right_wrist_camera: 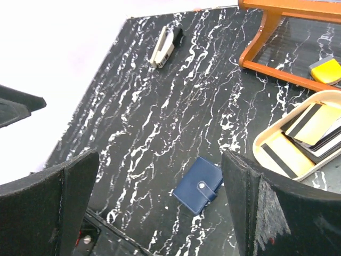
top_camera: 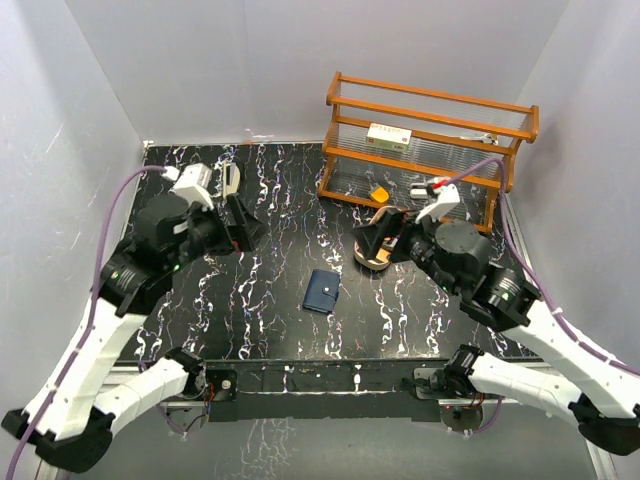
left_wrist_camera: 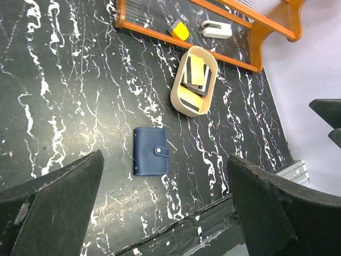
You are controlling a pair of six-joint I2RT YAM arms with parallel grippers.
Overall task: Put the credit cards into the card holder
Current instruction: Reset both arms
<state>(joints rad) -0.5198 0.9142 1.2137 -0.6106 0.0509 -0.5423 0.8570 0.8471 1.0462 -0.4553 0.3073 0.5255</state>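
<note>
left gripper (left_wrist_camera: 165, 160) jaws spread wide, empty, right gripper (right_wrist_camera: 160, 157) likewise, card holder (top_camera: 322, 291) closed, untouched

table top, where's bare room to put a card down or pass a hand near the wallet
Widest bare patch: the table left of the wallet, up to the white stapler. Also bare: between the stapler and the wooden rack, and the strip from the wallet to the near edge. Crowded: back right, where the card tray sits close by the rack.
</note>
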